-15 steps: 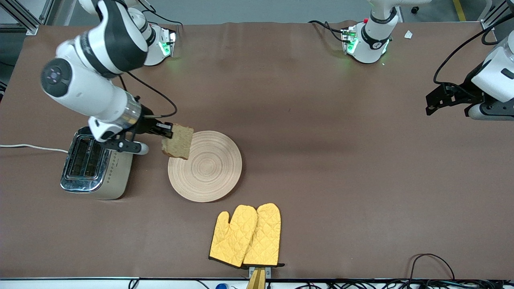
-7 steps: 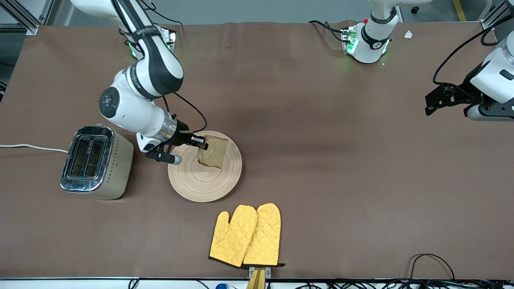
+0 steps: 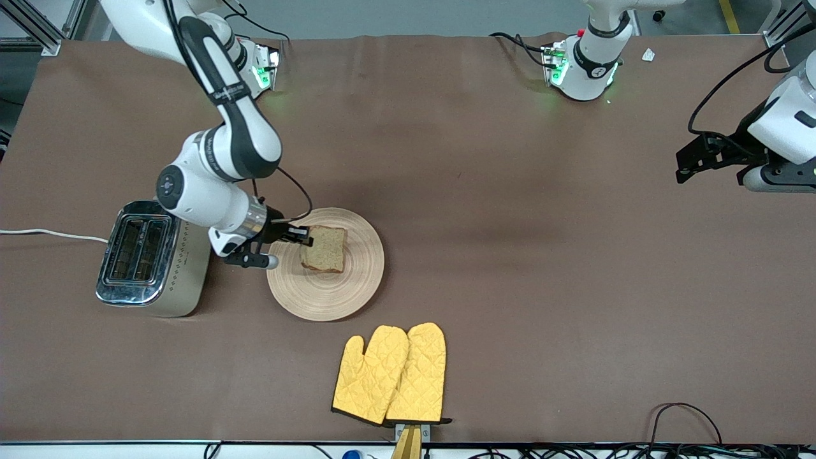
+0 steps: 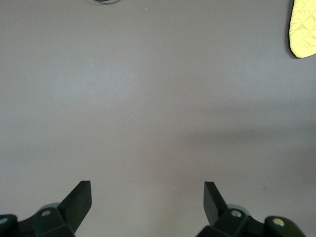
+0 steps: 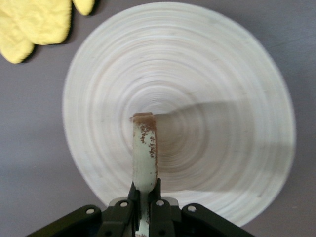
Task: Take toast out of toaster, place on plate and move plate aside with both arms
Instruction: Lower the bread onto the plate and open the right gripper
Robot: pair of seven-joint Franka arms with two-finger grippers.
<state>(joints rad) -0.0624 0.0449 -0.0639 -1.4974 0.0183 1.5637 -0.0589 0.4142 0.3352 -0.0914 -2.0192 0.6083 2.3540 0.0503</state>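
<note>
Right black two-finger gripper (image 3: 306, 241) clamped on one crust edge of the square brown wholegrain toast (image 3: 324, 248), held edge-on over the round light-wood plate (image 3: 354, 280) beside the cream-and-chrome toaster (image 3: 152, 258) (release due straight down), left black gripper (image 3: 692, 162) open, waiting over bare table.
</note>
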